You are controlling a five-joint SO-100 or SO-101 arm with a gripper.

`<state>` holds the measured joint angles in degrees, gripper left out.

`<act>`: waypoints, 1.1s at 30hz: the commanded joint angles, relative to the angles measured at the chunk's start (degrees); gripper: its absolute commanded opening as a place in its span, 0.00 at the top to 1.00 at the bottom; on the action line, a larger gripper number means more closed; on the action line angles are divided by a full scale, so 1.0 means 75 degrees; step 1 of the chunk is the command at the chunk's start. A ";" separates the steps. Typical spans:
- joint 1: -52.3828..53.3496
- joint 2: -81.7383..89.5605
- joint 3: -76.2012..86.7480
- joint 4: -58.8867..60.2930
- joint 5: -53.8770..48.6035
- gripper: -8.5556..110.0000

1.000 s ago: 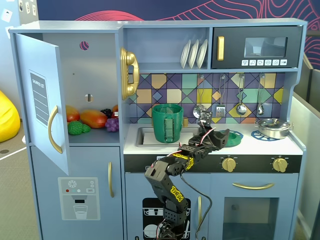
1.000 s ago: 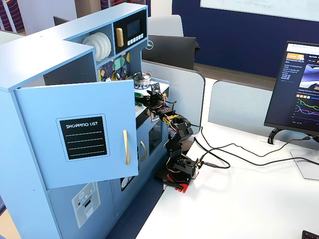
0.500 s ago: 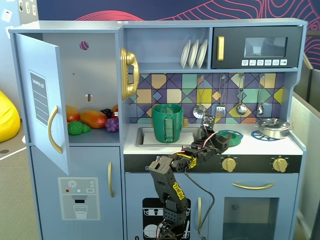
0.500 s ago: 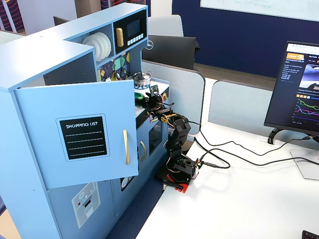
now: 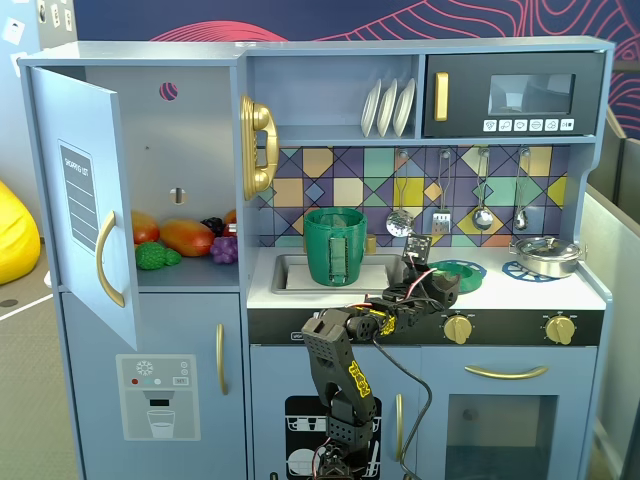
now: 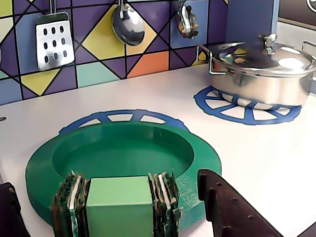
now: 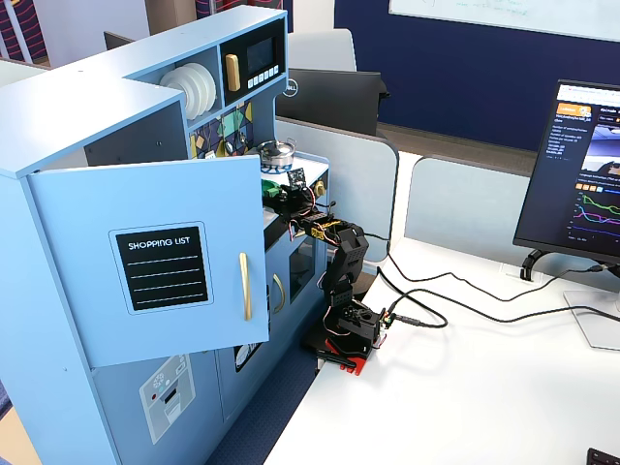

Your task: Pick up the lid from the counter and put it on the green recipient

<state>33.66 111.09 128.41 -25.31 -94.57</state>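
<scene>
The lid [image 6: 123, 153] is a flat dark green disc with a sunken middle, lying on the white counter over a blue burner ring [image 6: 123, 117]. At its near edge stands a lighter green block handle [image 6: 118, 207] with layered strips on both sides. My gripper [image 6: 106, 197] is open, one dark finger [image 6: 227, 207] to the right of the handle and the other at the left frame edge, neither touching it. In the fixed view from the front, the gripper [image 5: 438, 285] sits low at the lid [image 5: 460, 274]. The green recipient [image 5: 335, 245] stands upright in the sink, to the left.
A shiny steel pot [image 6: 266, 74] with its own cover sits on the right burner ring [image 6: 247, 106]. Utensils [image 6: 54, 39] hang on the tiled back wall. The sink [image 5: 290, 272] lies under the recipient. The fridge door [image 5: 85, 200] stands open at the left.
The arm has reached further over the counter and the gripper has come down toward the lid. The lid and the recipient have not moved.
</scene>
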 commanded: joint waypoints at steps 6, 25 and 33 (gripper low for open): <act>-0.0188 -0.0059 -0.0445 -0.0223 0.0070 0.61; -0.0352 -0.0457 -0.0773 -0.0258 0.0117 0.79; -0.0598 -0.0316 -0.0586 -0.0645 0.0328 0.93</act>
<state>30.23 106.88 126.74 -28.04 -92.72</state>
